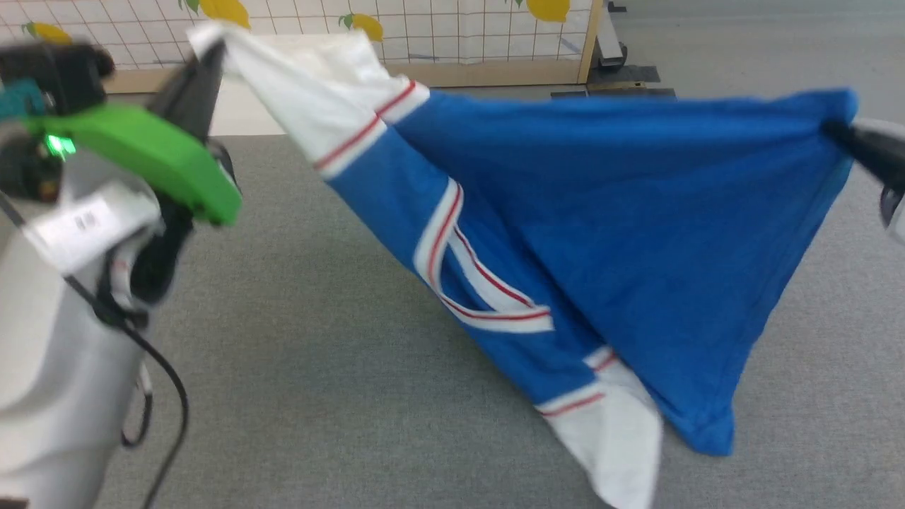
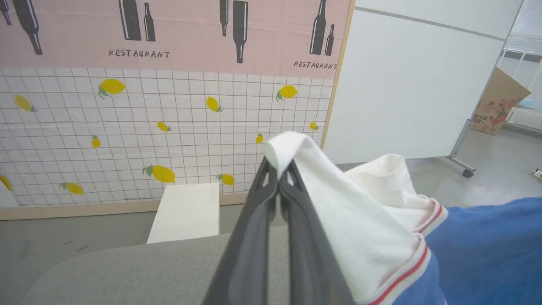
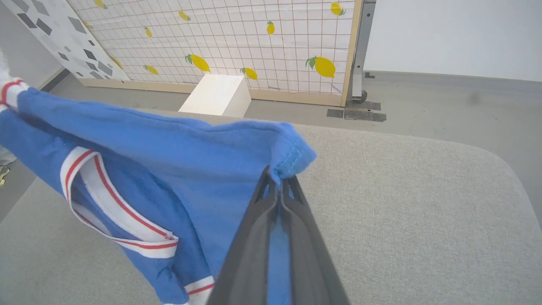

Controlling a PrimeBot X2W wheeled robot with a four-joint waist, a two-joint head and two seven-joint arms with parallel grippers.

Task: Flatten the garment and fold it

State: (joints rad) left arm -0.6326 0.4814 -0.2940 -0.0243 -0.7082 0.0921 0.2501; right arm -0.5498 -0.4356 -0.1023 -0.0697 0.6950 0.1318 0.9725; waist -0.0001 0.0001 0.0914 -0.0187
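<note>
We face a broad grey table (image 1: 304, 367), felt-like with rounded corners; beyond it stand a lemon-printed grid panel (image 2: 127, 127) and a white block (image 2: 186, 212). The garment (image 1: 601, 212), soft blue jersey with white sleeves and red-striped trim, hangs taut above the table, long axis left to right, one sleeve drooping low. Our left gripper (image 1: 214, 49) clamps the other sleeve, our right gripper (image 1: 834, 131) a blue hem corner.

right gripper (image 3: 278, 180): clamped on blue hem corner | garment (image 3: 169, 169): hanging above grey table (image 3: 423, 212)
</note>
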